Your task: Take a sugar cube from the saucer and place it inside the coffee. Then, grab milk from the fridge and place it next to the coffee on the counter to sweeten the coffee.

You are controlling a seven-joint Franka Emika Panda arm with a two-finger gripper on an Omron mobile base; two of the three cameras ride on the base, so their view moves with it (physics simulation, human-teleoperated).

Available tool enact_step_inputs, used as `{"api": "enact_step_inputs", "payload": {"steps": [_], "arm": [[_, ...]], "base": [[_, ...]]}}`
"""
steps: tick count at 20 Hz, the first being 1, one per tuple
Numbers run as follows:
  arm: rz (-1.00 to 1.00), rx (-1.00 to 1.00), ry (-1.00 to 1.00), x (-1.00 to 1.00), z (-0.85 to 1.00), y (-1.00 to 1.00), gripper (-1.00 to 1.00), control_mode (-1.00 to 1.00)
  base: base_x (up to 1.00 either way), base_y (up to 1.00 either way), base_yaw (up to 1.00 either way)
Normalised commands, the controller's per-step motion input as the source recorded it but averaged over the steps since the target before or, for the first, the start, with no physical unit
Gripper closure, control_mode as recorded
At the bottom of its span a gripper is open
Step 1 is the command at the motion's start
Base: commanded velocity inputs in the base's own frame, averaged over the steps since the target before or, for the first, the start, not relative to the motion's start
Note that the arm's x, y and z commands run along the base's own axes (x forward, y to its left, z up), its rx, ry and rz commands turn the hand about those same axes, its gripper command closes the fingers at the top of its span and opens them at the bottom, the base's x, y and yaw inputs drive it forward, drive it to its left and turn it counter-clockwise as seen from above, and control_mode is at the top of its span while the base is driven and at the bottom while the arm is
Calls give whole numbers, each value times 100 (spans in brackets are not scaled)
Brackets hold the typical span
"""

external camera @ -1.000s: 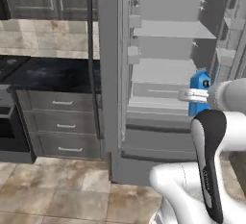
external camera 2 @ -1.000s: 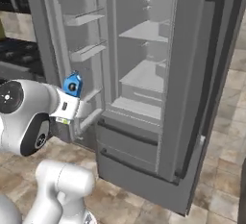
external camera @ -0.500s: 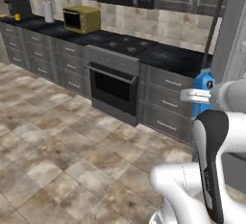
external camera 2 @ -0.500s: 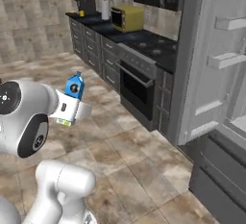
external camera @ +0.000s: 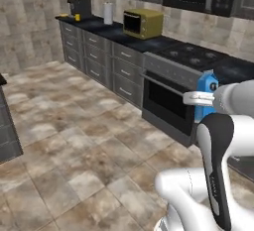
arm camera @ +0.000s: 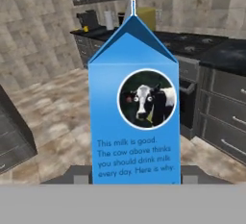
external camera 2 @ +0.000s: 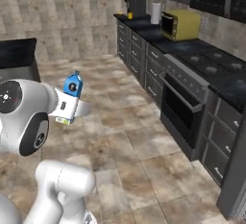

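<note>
I find the gripper [external camera: 202, 97] clamped on the milk [arm camera: 134, 117], a smooth, bright-blue rectangular carton with a gabled top and a round cow emblem over printed text, held upright in mid-air above the mottled stone-tile floor [external camera: 74, 145]. The counter [external camera 2: 192, 50] is glossy black over dark grey drawers with silver handles. At its far end I note a small yellow mug [external camera 2: 129, 15] beside the boxy black coffee machine [external camera 2: 138, 6], a white roll [external camera 2: 155, 12] and a mustard-yellow toaster oven [external camera 2: 181, 24].
</note>
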Motion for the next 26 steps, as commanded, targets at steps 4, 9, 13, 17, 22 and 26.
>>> {"api": "enact_step_inputs", "payload": {"steps": [4,9,13,17,22,26], "arm": [[0,0,0,0,0,0,100,100],[0,0,0,0,0,0,100,100],[0,0,0,0,0,0,100,100],[0,0,0,0,0,0,100,100],[0,0,0,0,0,0,100,100],[0,0,0,0,0,0,100,100]], "base": [[100,-3,16],[100,0,12],[100,-4,7],[100,-1,2],[100,-6,0],[100,-12,-7]]}}
